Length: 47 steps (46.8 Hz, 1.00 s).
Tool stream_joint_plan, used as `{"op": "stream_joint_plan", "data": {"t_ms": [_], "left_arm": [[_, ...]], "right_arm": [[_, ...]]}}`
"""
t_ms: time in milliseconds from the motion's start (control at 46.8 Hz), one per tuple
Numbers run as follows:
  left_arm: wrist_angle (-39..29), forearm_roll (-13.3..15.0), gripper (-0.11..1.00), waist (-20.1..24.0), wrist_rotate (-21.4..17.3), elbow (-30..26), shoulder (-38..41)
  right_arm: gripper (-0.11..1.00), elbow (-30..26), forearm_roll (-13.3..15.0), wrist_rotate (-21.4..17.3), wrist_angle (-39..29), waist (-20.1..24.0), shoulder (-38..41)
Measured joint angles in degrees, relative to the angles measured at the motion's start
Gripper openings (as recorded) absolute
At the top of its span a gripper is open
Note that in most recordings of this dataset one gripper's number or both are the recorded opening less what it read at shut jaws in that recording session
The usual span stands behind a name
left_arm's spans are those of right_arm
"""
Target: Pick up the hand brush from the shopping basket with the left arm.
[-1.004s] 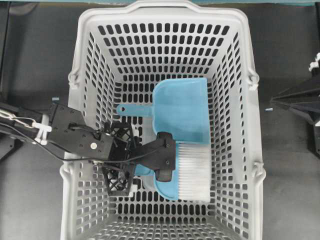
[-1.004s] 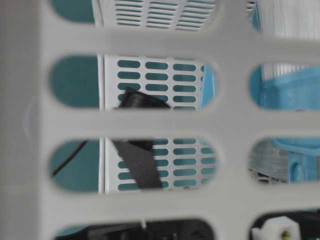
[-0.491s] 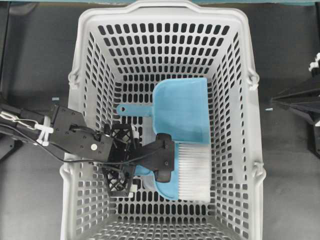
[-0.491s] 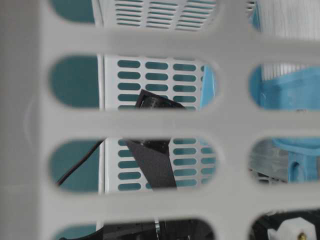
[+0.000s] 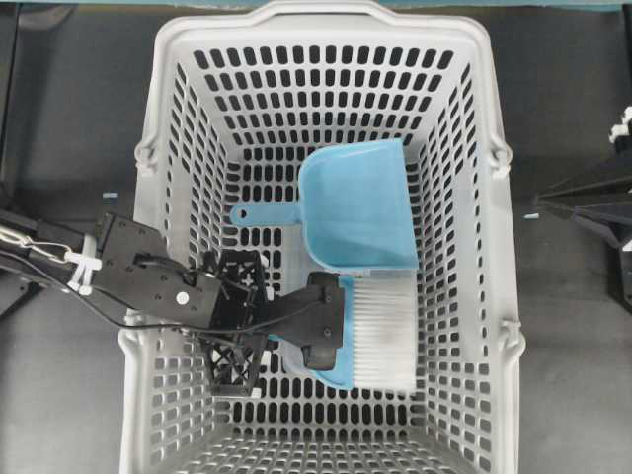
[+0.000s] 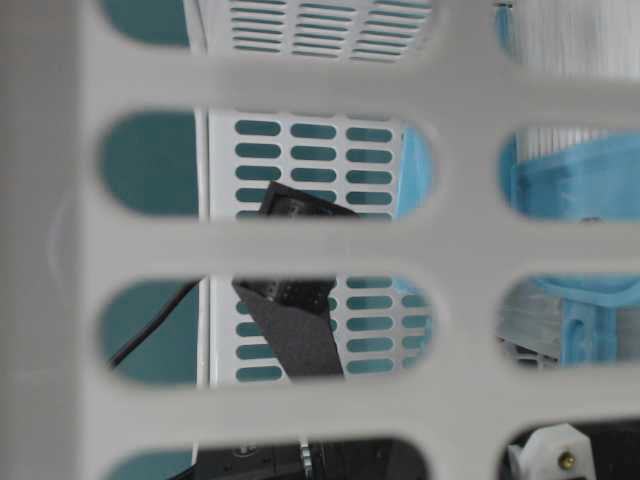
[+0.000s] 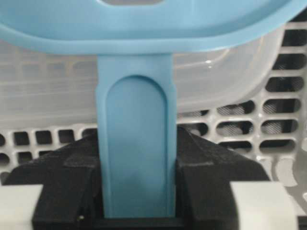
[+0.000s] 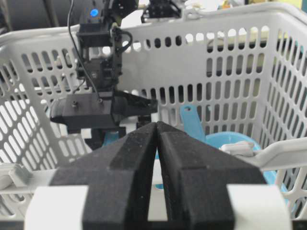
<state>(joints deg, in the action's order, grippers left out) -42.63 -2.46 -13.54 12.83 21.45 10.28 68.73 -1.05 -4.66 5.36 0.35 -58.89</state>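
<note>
The left gripper (image 7: 136, 211) clamps the hand brush (image 5: 370, 331) by its flat, thin blue handle. White bristles fan right inside the slotted grey shopping basket (image 5: 326, 20). The right gripper (image 8: 157, 139) sits pressed shut.

A robotics lab bench: two black robot arms (image 5: 148, 286) flank a grey shopping basket (image 5: 326, 25) on a dark tabletop (image 5: 69, 128), teal backdrop behind.

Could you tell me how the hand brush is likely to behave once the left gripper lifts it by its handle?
The hand brush looks like thin moulded plastic, so probably light and stiff. The left gripper pinches only the narrow handle, so the head may droop or swivel. The smooth handle could slip. The bristles should flex against the dustpan.
</note>
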Motion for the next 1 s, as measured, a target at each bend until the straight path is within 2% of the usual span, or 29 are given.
{"op": "stream_joint_plan", "data": {"t_ms": [299,513,1004], "left_arm": [[-0.1,0.1,0.22,-0.7,-0.1,-0.4,-1.1],[-2.6,0.1,0.22,-1.8,-0.1,-3.9,-4.9],[-25.0,0.1,0.22,-0.8,0.1,-19.8,-15.9]], "right_arm": [[0.0,0.3,-0.1,-0.1,0.0,0.1,0.0],[0.0,0.3,-0.1,-0.1,0.0,0.1,-0.1],[0.0,0.4,-0.1,-0.1,0.1,0.1,-0.4]]}}
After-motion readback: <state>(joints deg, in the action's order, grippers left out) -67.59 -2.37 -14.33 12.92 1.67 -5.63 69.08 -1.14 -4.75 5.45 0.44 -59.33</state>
